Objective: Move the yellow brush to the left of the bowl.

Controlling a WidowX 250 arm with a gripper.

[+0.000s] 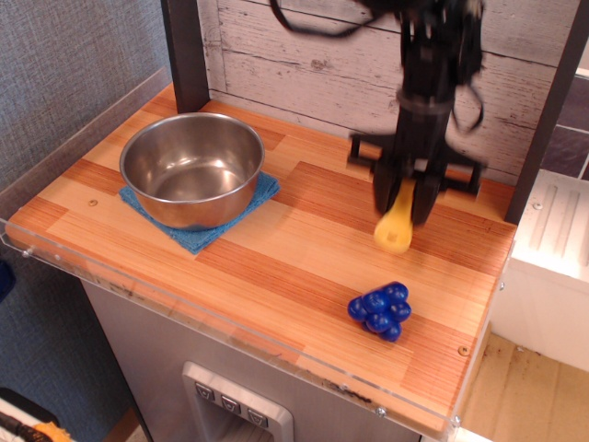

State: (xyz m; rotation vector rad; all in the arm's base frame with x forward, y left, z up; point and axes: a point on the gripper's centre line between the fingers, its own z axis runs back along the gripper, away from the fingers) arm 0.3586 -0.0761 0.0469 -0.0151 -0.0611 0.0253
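Observation:
The yellow brush (397,228) hangs between my gripper's fingers at the back right of the wooden counter, its rounded handle end pointing down and blurred; its bristles are hidden by the fingers. My gripper (404,198) is shut on the brush and holds it just above the wood. The shiny steel bowl (191,168) stands at the left on a blue cloth (204,232), well apart from the gripper.
A blue knobbly ball cluster (380,310) lies near the front right, below the gripper. A dark post (187,53) stands behind the bowl. A white plank wall runs along the back. A clear plastic lip edges the counter's front side.

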